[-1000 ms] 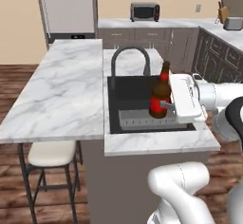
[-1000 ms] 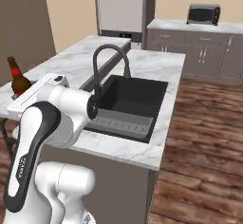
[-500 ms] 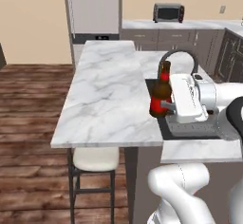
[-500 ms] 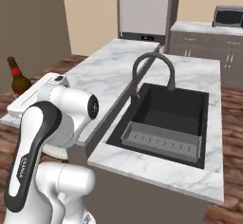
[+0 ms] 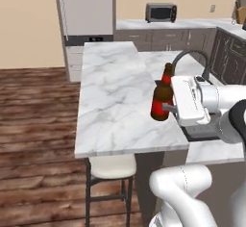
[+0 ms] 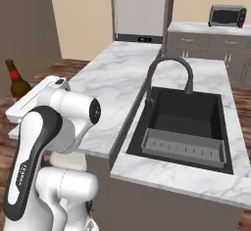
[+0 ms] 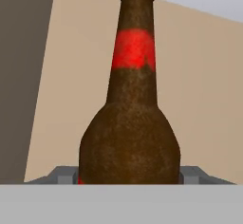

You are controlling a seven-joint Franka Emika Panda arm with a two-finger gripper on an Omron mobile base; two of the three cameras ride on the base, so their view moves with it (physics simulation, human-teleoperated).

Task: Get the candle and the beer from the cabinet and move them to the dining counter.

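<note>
Your gripper (image 5: pixel 169 108) has its jaws clamped on the beer (image 5: pixel 162 99), held upright. Lower it straight onto bare dining counter (image 5: pixel 113 101), well inside the edge, before you let go.

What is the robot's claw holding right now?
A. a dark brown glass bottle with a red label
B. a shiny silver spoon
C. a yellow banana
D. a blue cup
A. The claw is closed around the dark brown glass bottle with a red label, holding it upright above the long white marble counter; the hand view shows the same bottle close up.
</note>
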